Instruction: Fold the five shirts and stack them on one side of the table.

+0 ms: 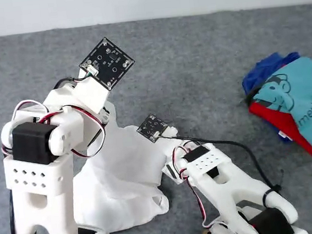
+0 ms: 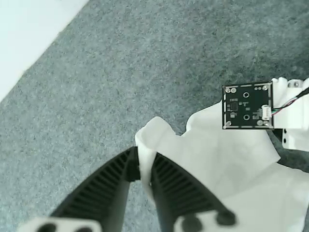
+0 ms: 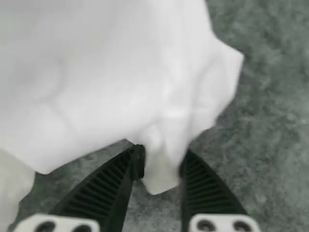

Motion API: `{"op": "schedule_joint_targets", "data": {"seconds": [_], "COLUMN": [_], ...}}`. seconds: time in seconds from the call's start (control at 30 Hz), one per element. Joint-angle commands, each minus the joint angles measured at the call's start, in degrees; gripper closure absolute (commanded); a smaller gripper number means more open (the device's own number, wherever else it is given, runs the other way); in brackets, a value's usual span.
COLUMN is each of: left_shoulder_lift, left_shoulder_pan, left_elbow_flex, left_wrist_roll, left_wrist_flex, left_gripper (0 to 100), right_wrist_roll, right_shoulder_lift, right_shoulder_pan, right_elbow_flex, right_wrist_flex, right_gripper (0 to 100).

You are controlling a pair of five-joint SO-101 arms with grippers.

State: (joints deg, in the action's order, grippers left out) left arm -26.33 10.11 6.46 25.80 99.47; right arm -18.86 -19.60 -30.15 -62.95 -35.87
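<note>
High view: white shirt (image 1: 123,175) lies crumpled at the table's (image 1: 195,63) near left.
Closed tight, the left gripper (image 2: 145,169) clamps a shirt edge while the right gripper is still closing on another, likely to spread it flat; folded pile (image 1: 293,104) sits right.

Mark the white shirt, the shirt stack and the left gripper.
white shirt (image 1: 122,170): high view, middle of the cloth.
shirt stack (image 1: 304,102): high view, teal top shirt.
left gripper (image 2: 144,166): left wrist view, between its fingertips, at the shirt's edge.
</note>
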Motion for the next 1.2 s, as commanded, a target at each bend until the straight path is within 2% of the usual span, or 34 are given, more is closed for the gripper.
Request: {"op": "schedule_joint_targets", "data": {"seconds": [0.0,0.2,0.4,0.63,0.77,0.83,1.07,1.17], "left_shoulder_lift": [-1.32,-1.32,-1.32,-1.32,-1.32,-1.32,-1.23,-1.23], "left_shoulder_pan": [-0.35,-0.35,-0.44,0.18,2.73,2.55,2.2,2.46], "left_elbow_flex": [0.22,0.22,0.22,0.48,0.66,2.95,23.34,32.75], "left_wrist_roll": [0.88,0.88,0.7,0.0,-9.32,-10.11,-10.37,-10.46], "left_wrist_flex": [0.88,0.88,0.88,0.26,-3.16,-3.52,0.97,0.97], "left_gripper": [99,99,99,99,99,99,99,99], "right_wrist_roll": [-1.32,-3.25,-4.84,-5.01,-5.01,-5.01,-6.33,-7.74], "right_shoulder_lift": [0.04,-0.48,-0.66,-0.66,-0.66,-0.66,-0.66,-1.36], "right_shoulder_pan": [-0.66,0.31,11.82,22.55,24.13,24.22,23.78,23.96], "right_elbow_flex": [-0.09,0.7,7.56,29.1,43.43,51.08,79.03,86.07], "right_wrist_flex": [1.1,1.1,-1.19,-19.74,-33.01,-40.57,-63.87,-67.12], "right_gripper": [94.9,98.5,99.1,99.1,99.1,99.1,99.1,99.1]}}
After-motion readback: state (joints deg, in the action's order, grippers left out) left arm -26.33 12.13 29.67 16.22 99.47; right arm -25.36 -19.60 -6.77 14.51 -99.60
